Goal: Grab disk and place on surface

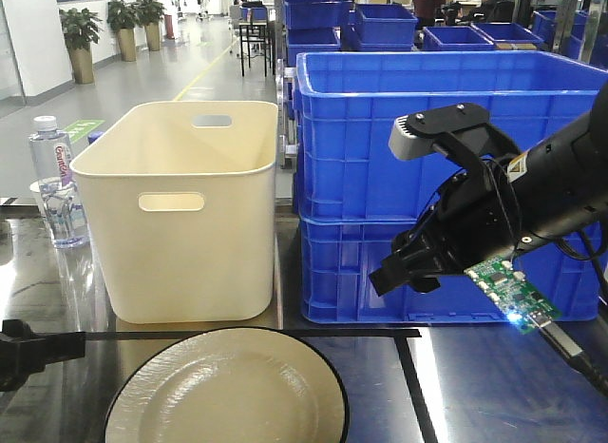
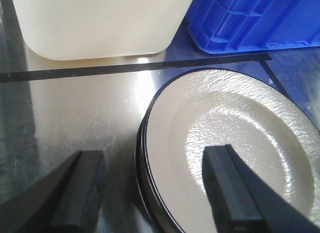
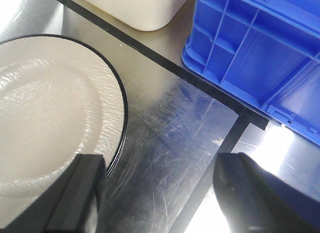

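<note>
One cream disk (image 2: 235,143) (black-rimmed, textured) on glossy surface (image 2: 75,108).

A long hall runs back at the upper left, its pale polished floor (image 1: 171,67) shining under bright light, a yellow line (image 1: 211,67) painted along it. Three potted plants (image 1: 80,42) stand in tan planters against the white left wall (image 1: 28,34). Farther off, dark chairs and small tables (image 1: 255,29) cluster by the aisle. On the right, metal shelving (image 1: 570,1) holds rows of blue bins (image 1: 385,23), and two large blue crates (image 1: 446,177) are stacked in front, close to the camera
</note>
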You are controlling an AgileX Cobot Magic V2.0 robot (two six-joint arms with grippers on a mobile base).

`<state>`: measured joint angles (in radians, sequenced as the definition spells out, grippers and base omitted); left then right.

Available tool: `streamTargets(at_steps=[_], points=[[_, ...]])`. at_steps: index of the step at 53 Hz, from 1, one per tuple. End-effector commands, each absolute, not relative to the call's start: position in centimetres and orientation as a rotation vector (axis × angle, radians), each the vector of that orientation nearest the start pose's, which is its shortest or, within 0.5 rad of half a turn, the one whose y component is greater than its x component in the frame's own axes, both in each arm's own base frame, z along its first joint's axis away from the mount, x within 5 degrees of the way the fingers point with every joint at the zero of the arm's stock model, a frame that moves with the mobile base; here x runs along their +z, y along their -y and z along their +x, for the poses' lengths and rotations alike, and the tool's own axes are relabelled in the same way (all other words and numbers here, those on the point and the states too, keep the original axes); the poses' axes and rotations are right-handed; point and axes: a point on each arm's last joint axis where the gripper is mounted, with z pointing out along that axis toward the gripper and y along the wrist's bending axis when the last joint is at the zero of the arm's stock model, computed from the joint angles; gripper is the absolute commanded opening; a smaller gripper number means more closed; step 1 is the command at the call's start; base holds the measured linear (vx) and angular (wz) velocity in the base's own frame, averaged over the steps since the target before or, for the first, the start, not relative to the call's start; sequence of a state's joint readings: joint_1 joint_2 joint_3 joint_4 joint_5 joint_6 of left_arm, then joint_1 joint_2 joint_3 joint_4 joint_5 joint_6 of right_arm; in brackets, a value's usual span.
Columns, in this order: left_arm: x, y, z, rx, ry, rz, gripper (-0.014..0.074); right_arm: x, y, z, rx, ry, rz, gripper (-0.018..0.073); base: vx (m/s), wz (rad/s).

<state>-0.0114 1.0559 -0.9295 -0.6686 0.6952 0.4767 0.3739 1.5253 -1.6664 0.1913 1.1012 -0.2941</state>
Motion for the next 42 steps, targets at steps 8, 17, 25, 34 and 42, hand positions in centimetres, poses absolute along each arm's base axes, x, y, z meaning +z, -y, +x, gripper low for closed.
streamTargets(at_steps=[8,17,25,34,42], points=[[37.1,3.8,21.3,-0.508,-2.07,0.126,0.0533,44.3,-12.6,28.7,0.278,-2.197,-0.724,0.0456,0.0,0.0],[37.1,3.8,21.3,-0.506,-2.068,0.124,0.0533,44.3,-12.6,28.7,0.278,-2.197,-0.724,0.0438,0.0,0.0],[37.4,3.1,20.2,-0.388,-2.024,0.119,0.0496,44.3,-12.6,28.7,0.278,-2.197,-0.724,0.0427,0.0,0.0],[36.1,1.5,17.2,-0.265,-1.91,-0.067,0.0387,44.3,-12.6,28.7,0.278,-2.197,-0.724,0.042,0.0,0.0],[33.0,0.5,13.6,-0.162,-1.761,-0.112,0.0267,44.3,-12.6,28.7,0.278,-2.197,-0.724,0.042,0.0,0.0]])
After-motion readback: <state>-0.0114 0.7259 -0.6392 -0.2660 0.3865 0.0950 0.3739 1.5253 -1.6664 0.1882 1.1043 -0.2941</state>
